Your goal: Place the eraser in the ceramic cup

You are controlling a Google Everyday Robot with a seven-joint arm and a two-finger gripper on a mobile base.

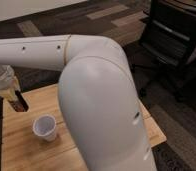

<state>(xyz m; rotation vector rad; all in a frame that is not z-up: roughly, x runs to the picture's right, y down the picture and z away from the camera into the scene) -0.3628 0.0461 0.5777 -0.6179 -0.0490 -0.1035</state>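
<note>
White arm (41, 52) stretches left, gripper (16, 98) clamped on the eraser (22, 105) above the table (41, 100). Nearby the ceramic cup (44, 128) stands upright.

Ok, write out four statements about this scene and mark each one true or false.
1. The gripper is shut on the eraser. True.
2. The eraser already sits inside the ceramic cup. False: the gripper holds it above the table, up and to the left of the cup in the camera view.
3. The ceramic cup lies on its side. False: it stands upright, mouth up, on the wooden table.
4. A dark office chair stands on the floor at the upper right. True.
</note>
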